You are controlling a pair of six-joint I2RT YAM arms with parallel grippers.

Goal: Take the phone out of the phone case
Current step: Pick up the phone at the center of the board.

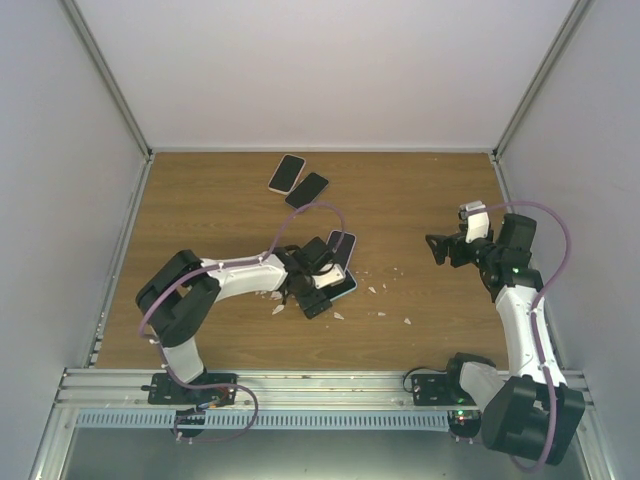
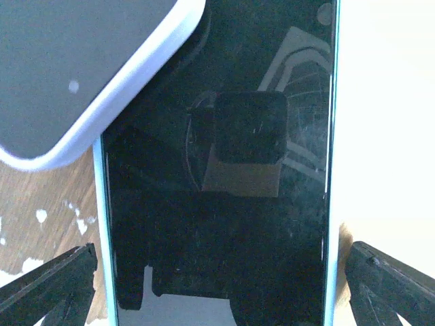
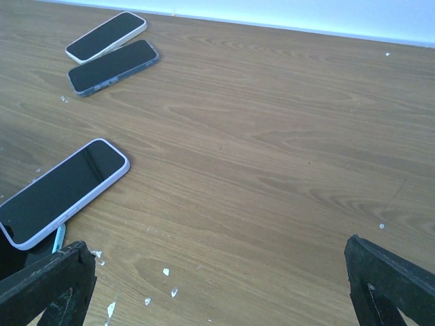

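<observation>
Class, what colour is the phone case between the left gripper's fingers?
Teal case, best seen in left wrist view.

Left fingers (image 2: 49, 285) and right fingers (image 3: 51, 284), both wide apart.

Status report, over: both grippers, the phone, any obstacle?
Left gripper open, straddling the blue-cased phone; phone not yet out. Right gripper open, empty. Lavender-cased phone lies over one corner of it.

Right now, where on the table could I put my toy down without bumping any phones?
The far right of the table is bare, between the dark phone and the right gripper. The far left corner is bare too. The middle is crowded: the left gripper, the lavender-cased phone, the teal-cased phone, white crumbs.
</observation>
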